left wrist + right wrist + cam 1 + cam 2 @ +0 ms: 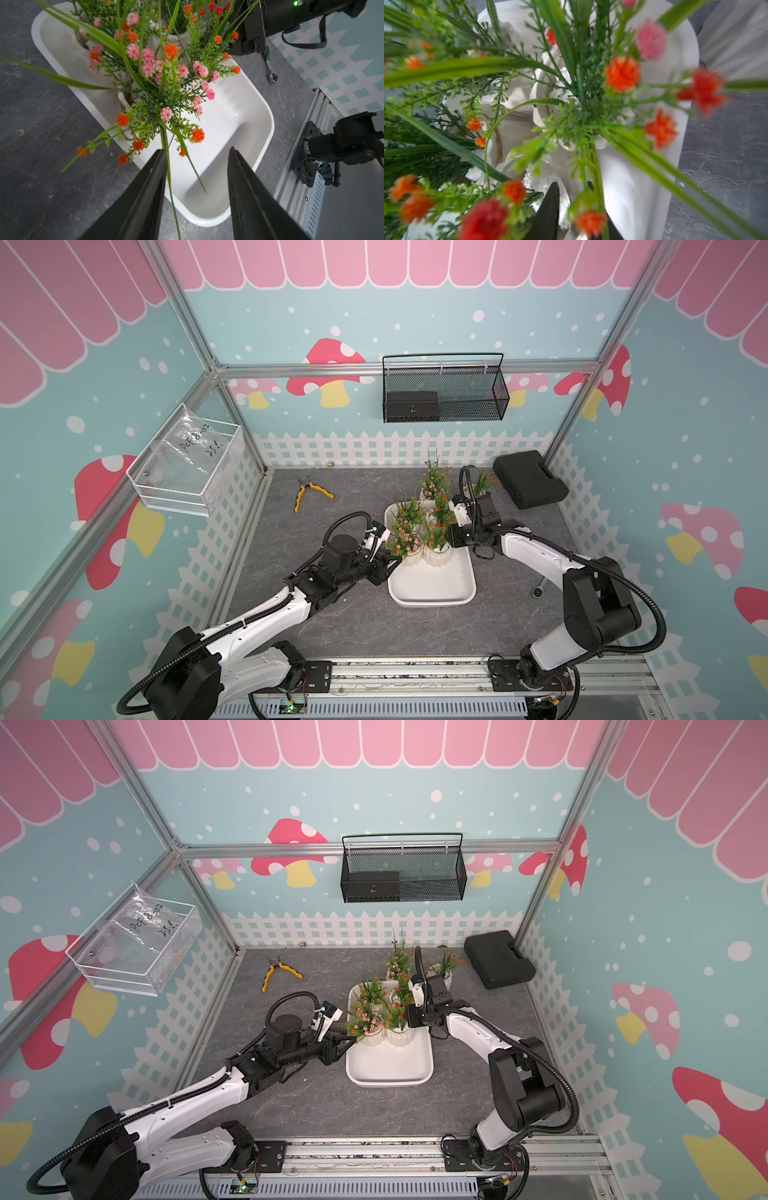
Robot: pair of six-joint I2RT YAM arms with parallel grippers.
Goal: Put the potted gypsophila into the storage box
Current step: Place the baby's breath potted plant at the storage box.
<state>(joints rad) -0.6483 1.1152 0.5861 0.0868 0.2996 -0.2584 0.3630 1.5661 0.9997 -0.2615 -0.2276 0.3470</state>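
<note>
The storage box is a shallow white tray at mid-table, and several potted gypsophila stand in its far half. Two white ribbed pots stand side by side nearest me. Another pot stands outside, on the table to the box's far right. My left gripper is open at the box's left rim, with only loose grass blades crossing the gap. My right gripper reaches into the foliage from the right. Its jaws stand a little apart astride a pot's rim, and one finger is partly hidden by sprigs.
Yellow-handled pliers lie at the far left of the table. A black hard case sits at the far right and a ratchet wrench lies beside the right arm. A black wire basket hangs on the back wall, a white one on the left.
</note>
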